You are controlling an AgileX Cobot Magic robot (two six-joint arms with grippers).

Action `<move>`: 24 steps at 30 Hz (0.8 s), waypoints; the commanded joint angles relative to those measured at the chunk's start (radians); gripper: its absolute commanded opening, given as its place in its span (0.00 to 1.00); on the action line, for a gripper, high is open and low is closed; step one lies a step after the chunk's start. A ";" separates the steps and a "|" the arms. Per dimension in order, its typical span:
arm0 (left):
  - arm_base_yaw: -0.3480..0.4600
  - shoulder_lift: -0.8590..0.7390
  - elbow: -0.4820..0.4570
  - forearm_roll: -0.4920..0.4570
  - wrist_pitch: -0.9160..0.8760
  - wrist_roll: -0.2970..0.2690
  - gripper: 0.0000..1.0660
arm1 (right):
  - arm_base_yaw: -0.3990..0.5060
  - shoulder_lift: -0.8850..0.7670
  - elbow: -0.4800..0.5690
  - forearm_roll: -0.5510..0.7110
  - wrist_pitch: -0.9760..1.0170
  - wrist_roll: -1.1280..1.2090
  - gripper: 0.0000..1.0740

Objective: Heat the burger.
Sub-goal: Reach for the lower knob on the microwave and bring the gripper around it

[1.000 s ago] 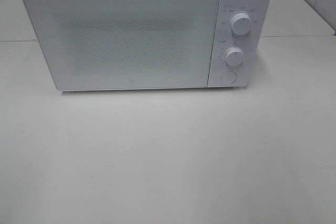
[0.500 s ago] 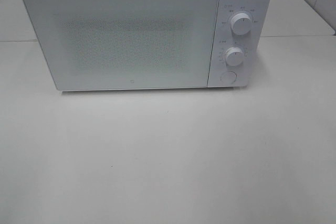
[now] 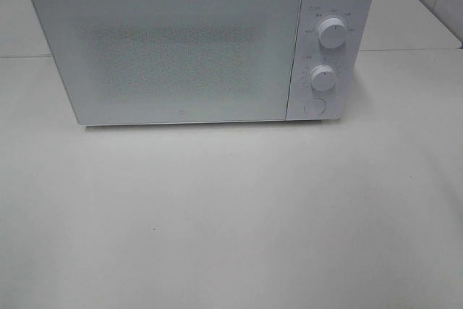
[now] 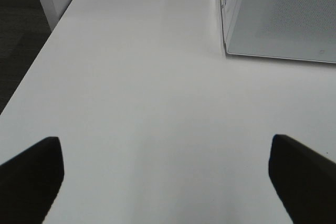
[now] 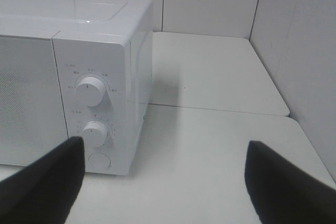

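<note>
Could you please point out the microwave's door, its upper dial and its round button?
microwave door [image 3: 173,52]: exterior high view, middle of the front panel.
upper dial [image 3: 332,33]: exterior high view, centre of its face.
round button [image 3: 314,106]: exterior high view, centre of the button.

- I work in what looks like a lab booth.
- A white microwave [image 3: 188,48] stands alone on plain white tables [image 3: 231,215].
- Behind the microwave stand white panel walls [image 5: 210,1].
- Past the table edge on the microwave's door side lies dark carpet [image 4: 18,40].

Right jaws spread wide — white microwave [image 5: 105,35] beyond; door [image 5: 26,98] shut.
</note>
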 commanded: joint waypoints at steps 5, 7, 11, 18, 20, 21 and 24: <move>0.002 -0.014 0.000 0.000 -0.016 -0.001 0.92 | -0.004 0.182 0.011 -0.009 -0.247 0.004 0.71; 0.002 -0.014 0.000 0.000 -0.016 -0.001 0.92 | -0.004 0.208 0.011 -0.009 -0.280 0.004 0.71; 0.002 -0.014 0.000 0.000 -0.016 -0.001 0.92 | -0.004 0.329 0.011 -0.011 -0.414 -0.006 0.71; 0.002 -0.014 0.000 0.000 -0.016 -0.001 0.92 | -0.004 0.464 0.008 0.003 -0.518 -0.061 0.71; 0.002 -0.014 0.000 0.000 -0.016 -0.001 0.92 | -0.004 0.518 0.008 0.083 -0.539 -0.136 0.71; 0.002 -0.014 0.000 0.000 -0.016 -0.001 0.92 | -0.004 0.518 0.008 0.083 -0.539 -0.136 0.71; 0.002 -0.014 0.000 0.000 -0.016 -0.001 0.92 | -0.003 0.576 0.008 0.187 -0.595 -0.249 0.71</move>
